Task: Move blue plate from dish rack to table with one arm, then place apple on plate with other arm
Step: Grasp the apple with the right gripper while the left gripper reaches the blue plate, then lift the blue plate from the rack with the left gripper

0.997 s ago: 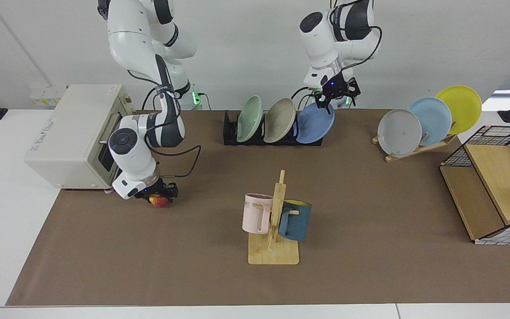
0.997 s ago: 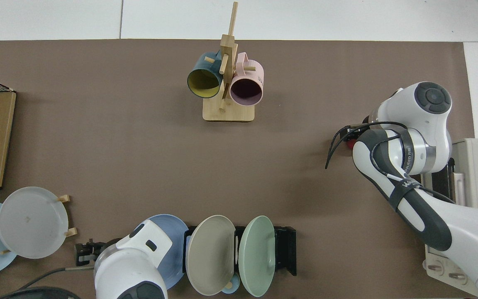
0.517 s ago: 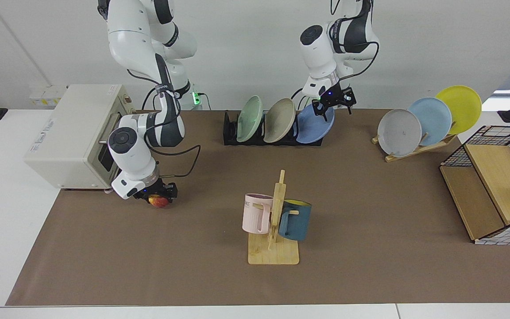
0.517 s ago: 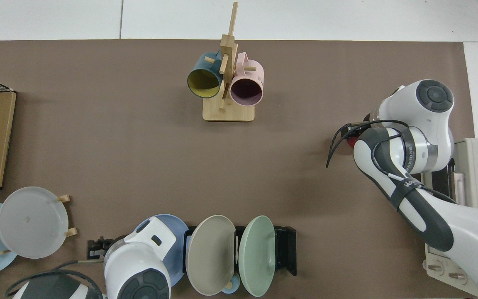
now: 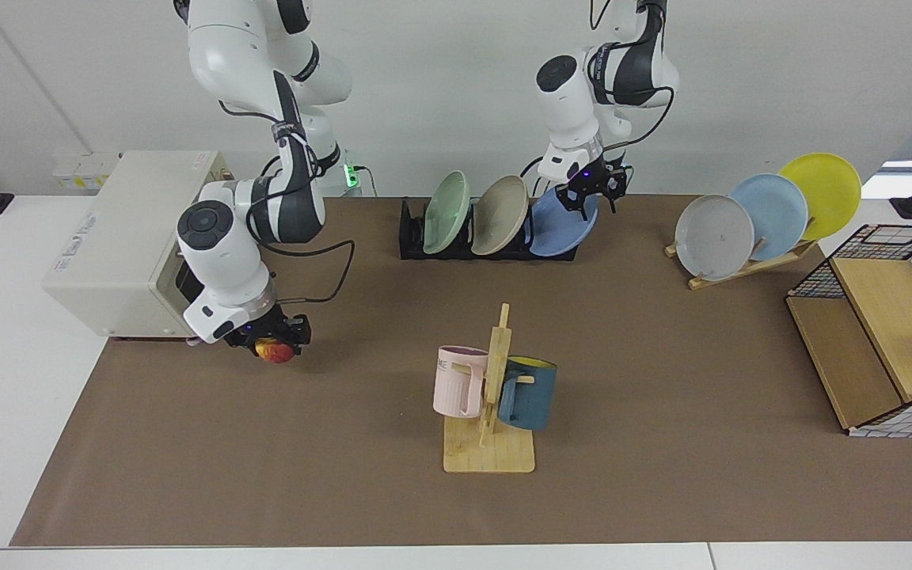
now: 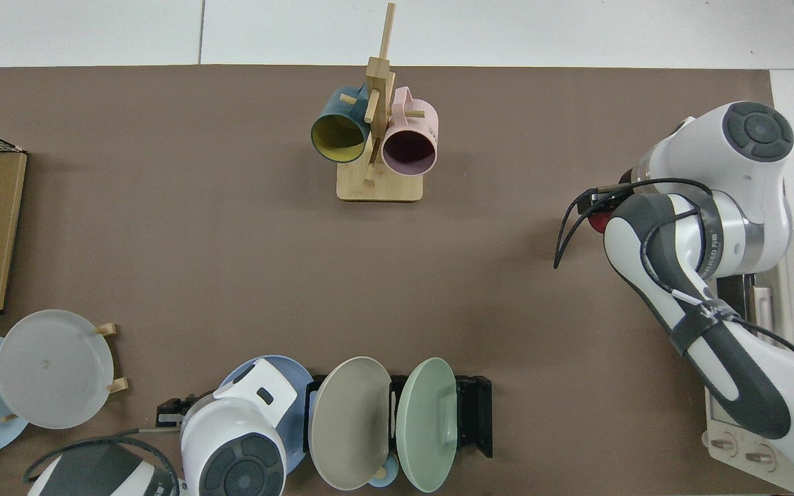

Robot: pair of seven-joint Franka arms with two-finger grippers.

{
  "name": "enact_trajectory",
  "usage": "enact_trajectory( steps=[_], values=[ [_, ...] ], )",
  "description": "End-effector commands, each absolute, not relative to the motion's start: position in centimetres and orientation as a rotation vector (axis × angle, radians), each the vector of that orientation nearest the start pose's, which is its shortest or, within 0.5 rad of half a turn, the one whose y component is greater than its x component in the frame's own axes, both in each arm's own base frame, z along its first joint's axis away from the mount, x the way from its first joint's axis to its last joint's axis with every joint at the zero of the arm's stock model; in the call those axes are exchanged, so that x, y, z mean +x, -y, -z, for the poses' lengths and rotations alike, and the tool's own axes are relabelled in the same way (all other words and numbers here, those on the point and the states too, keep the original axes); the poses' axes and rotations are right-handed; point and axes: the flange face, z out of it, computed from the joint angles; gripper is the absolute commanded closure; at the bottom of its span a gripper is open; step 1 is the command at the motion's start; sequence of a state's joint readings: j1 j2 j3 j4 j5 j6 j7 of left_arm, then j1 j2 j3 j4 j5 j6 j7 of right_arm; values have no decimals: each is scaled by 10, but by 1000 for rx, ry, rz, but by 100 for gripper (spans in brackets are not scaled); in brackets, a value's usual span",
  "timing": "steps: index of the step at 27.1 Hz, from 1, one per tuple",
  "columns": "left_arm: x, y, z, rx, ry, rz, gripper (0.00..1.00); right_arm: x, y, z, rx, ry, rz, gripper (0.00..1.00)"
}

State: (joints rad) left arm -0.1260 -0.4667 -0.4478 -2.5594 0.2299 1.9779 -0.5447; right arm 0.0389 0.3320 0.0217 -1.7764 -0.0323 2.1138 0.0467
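Blue plate (image 5: 564, 226) sits racked under our left gripper (image 5: 592, 187), grip unclear; right gripper (image 5: 272, 345) clamps apple (image 5: 274, 350), ready for plating.

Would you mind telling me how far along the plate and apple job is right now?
Nothing is finished: the blue plate stands in the dish rack. In hand: the left gripper is at the plate's top rim, and the right gripper holds the apple just above the mat. Left: plate onto the table, then the apple onto it.
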Motion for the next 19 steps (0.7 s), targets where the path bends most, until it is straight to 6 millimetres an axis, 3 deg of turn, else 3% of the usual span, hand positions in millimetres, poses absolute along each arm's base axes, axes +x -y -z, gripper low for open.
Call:
enact_trajectory(
  steps=[1, 5, 8, 12, 19],
  values=[
    [327, 195, -394, -2747, -125, 58, 63, 634, -40, -415, -3177, 66, -13, 100],
    [327, 196, -396, -2746, -120, 49, 98, 626, -41, -442, -3165, 49, -41, 100],
    [330, 197, -402, -2748, -116, 55, 100, 618, -39, -459, -3165, 49, -73, 100],
    [337, 201, -427, -2741, -106, 55, 100, 622, -39, -491, -3159, 40, -49, 100],
    [342, 207, -465, -2600, -136, 125, 100, 625, -39, -487, -3159, 41, -13, 100]
  ],
)
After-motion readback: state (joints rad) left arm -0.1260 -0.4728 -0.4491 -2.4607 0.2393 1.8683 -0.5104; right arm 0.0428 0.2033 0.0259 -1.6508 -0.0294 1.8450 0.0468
